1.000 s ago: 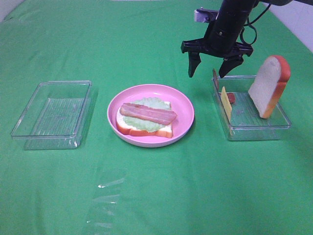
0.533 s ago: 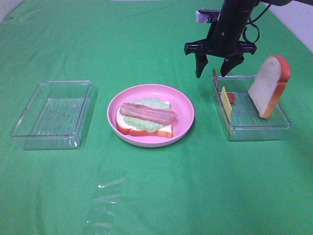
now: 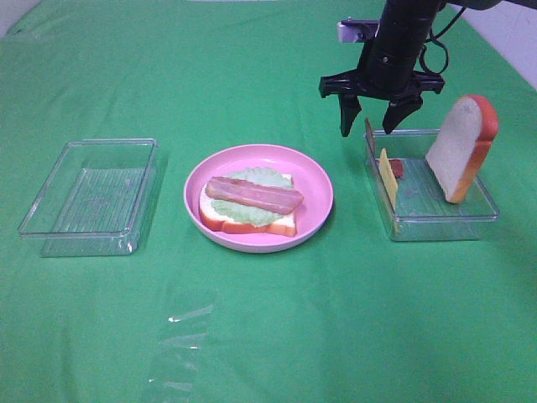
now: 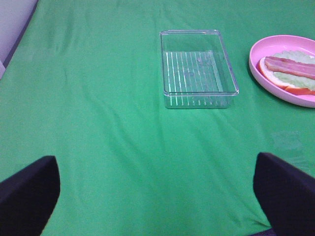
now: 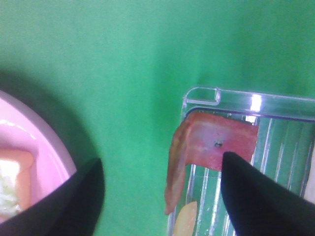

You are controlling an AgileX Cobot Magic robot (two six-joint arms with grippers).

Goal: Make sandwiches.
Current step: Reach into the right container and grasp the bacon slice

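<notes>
Open sandwich on pink plate (image 3: 317,180); green cloth (image 3: 277,336) (lightly creased) underneath.

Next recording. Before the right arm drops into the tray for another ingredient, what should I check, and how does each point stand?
1. Right gripper jaws apart: ok.
2. Gripper lined up over the bacon strip: ok, the wrist view shows the strip between the jaws.
3. Strip graspable: ok, it leans folded against the right tray corner with an edge exposed.
4. Cheese slice clear of the jaws: cannot tell, it stands close beside the strip.
5. Open sandwich on the pink plate ready for more: ok.
6. Left gripper out of the way: ok, it is open over bare cloth.
</notes>
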